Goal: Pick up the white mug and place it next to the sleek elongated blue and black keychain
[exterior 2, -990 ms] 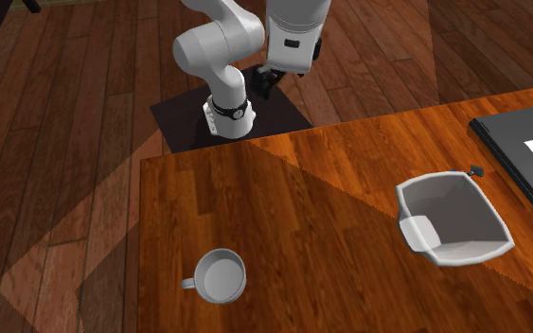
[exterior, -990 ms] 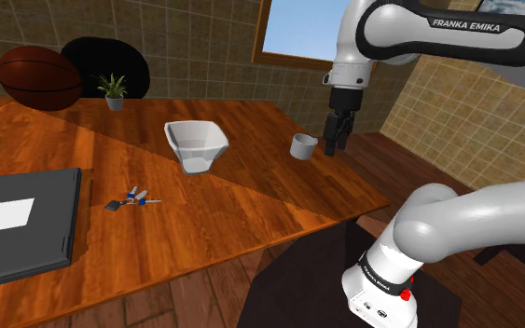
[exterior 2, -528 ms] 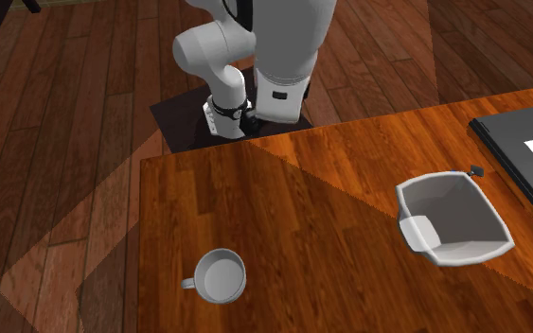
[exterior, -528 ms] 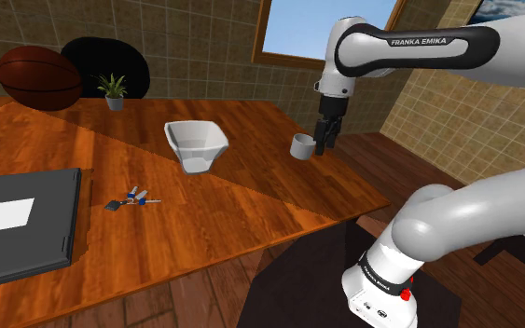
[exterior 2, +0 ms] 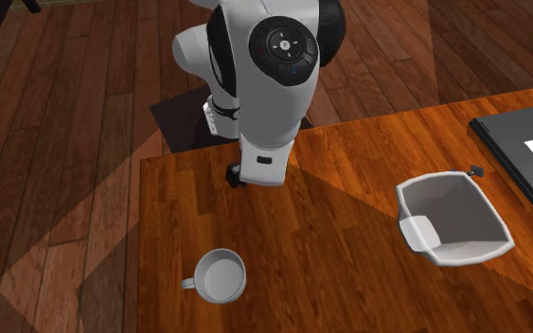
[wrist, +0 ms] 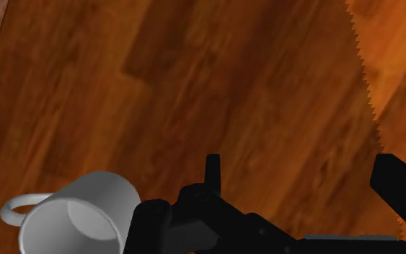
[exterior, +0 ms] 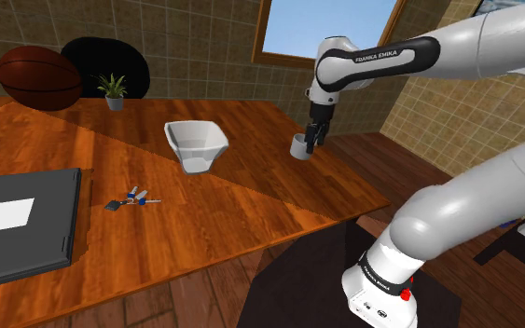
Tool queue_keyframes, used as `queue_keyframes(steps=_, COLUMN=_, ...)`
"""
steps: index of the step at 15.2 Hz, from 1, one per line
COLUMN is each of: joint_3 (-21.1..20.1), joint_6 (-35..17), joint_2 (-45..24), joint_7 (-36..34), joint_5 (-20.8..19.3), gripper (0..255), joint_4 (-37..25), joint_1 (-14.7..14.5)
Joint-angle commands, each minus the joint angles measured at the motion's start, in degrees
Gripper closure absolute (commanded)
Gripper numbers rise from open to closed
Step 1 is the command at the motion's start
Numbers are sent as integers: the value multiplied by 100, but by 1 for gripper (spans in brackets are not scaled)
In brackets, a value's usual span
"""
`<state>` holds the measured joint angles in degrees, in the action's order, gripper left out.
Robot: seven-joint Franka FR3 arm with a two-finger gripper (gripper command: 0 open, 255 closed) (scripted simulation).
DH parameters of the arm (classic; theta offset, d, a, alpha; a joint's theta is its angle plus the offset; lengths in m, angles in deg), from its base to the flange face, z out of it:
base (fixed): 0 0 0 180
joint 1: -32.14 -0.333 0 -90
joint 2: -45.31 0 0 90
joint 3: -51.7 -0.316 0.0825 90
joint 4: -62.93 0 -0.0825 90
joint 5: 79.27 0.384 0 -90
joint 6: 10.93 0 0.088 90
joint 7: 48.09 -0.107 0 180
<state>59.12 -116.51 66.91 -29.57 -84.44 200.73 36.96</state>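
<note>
Beside the white mug (wrist: 91, 200), cut off in the wrist view, the jaws stand apart, empty

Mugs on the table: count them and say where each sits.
1. The mug stands upright near the table's right edge in the shoulder view, the open gripper close beside it.

The white arm (exterior: 437, 200) rises from its base (exterior: 381, 280) at the shoulder view's lower right and arches over to the left, with the forearm (exterior: 381, 58) nearly level. The wrist (exterior: 319, 93) bends down, so the black gripper (exterior: 312, 140) points straight down, low over the surface. In the wrist view its fingers (wrist: 212, 169) stand wide apart, clasping nothing.
</note>
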Motion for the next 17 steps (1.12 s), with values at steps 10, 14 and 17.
queue_keyframes(steps=10, joint_3=433, joint_6=-1303, joint_2=-2026, joint_7=732, joint_5=-289, gripper=0, joint_4=-1206, joint_1=264)
queue_keyframes(steps=14, joint_3=512, joint_6=-1553, joint_2=-2601, joint_7=938, joint_5=-276, gripper=0, joint_4=-1670, joint_1=350)
queue_keyframes(steps=17, joint_3=524, joint_6=-1778, joint_2=-2700, joint_7=944, joint_5=-272, gripper=0, joint_4=-1544, joint_1=368)
